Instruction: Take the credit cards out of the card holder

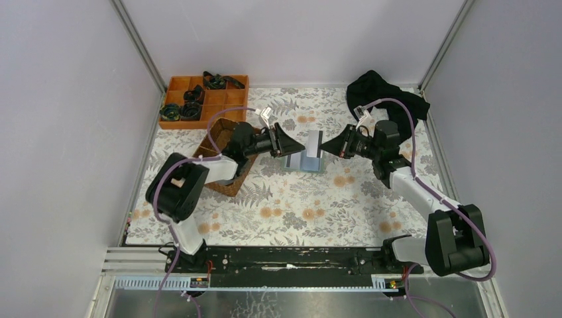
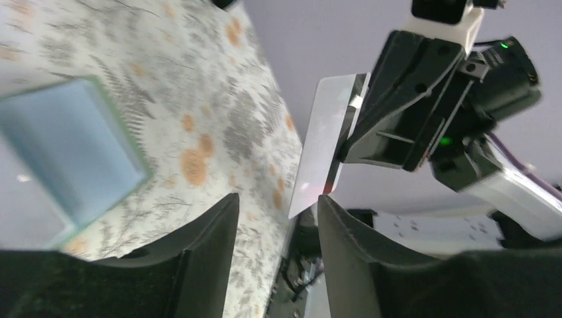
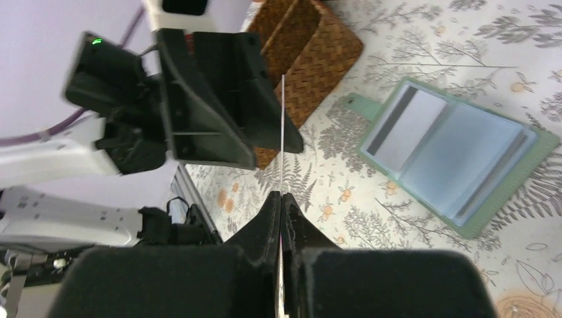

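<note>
A whitish card (image 2: 325, 132) is pinched by the closed right gripper (image 3: 281, 199) and held nearly flat above the card holder (image 3: 457, 165). The holder is laid open on the tablecloth (image 3: 397, 40), its inside light teal, with one striped card (image 3: 411, 129) slotted. The left gripper (image 2: 275, 212) is half open, with nothing held.

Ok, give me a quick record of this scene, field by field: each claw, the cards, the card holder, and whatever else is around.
left claw: open, facing the held card, not gripping it
right claw: shut on a whitish card, held nearly flat
card holder: lying flat and open, blue inside up
grey card: dark stripe, sitting in a holder slot
basket: brown wicker, beside the left arm
tray: orange, far left, dark items in some compartments
cloth: black, far right
</note>
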